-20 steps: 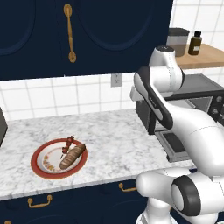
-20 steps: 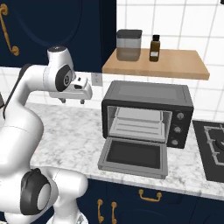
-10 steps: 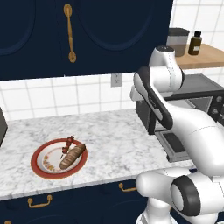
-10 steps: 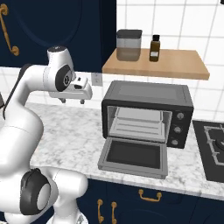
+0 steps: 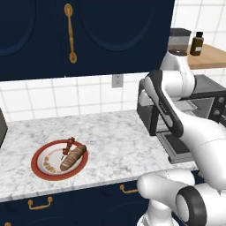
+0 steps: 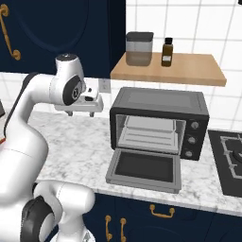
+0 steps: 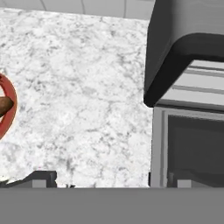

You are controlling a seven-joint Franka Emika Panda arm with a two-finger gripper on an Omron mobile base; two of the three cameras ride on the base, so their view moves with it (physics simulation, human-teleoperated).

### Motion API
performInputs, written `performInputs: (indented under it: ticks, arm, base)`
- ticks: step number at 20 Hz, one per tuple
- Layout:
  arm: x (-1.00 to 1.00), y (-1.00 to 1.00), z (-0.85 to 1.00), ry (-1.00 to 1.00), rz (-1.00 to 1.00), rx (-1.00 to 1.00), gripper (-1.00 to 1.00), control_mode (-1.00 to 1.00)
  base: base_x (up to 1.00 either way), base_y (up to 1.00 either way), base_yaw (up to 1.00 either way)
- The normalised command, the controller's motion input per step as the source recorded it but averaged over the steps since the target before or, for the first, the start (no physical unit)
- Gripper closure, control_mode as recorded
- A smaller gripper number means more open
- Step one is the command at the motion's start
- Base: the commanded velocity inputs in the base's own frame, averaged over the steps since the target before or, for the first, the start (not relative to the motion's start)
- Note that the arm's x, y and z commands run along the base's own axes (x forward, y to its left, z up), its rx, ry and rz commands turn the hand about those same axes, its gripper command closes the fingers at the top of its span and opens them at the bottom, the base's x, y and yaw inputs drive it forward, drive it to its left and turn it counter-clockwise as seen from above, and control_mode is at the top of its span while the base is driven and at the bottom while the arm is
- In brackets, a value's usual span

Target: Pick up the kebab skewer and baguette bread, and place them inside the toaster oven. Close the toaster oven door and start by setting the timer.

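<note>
So my pincer is hanging up over the marble counter, just left of the toaster oven, fingers spread wide apart and gripping nothing. The toaster oven door is lying flat open on the counter edge, with the rack inside showing. Over on the left, the kebab skewer and the baguette bread are sitting together on a red-rimmed plate, the skewer lying by the loaf's left side. Looking down from my hand, I'm seeing the plate's rim at the left edge and the oven corner on the right.
</note>
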Motion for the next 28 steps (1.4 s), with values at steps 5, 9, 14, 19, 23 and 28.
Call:
performInputs:
  ticks: [5, 9, 14, 19, 23, 28]
  arm:
    - [-0.05, -0.82, 0.01, -0.06, 0.37, 0.22, -1.00, -1.00]
    - [-0.02, -0.81, -0.03, -0.09, 0.45, 0.21, -1.00, -1.00]
    - [0.00, -0.46, -0.20, -0.21, 0.45, 0.20, -1.00, -1.00]
    - [0.00, -0.17, -0.38, -0.29, 0.23, 0.13, -1.00, -1.00]
    - [0.00, -0.01, -0.46, -0.38, 0.01, 0.13, -1.00, -1.00]
    - [0.17, -0.06, -0.17, -0.28, -0.02, 0.18, -1.00, -1.00]
  base:
    - [0.00, 0.00, 0.00]
    - [0.00, 0.00, 0.00]
    - [0.00, 0.00, 0.00]
    - [0.00, 0.00, 0.00]
    - [0.00, 0.00, 0.00]
    - [0.00, 0.00, 0.00]
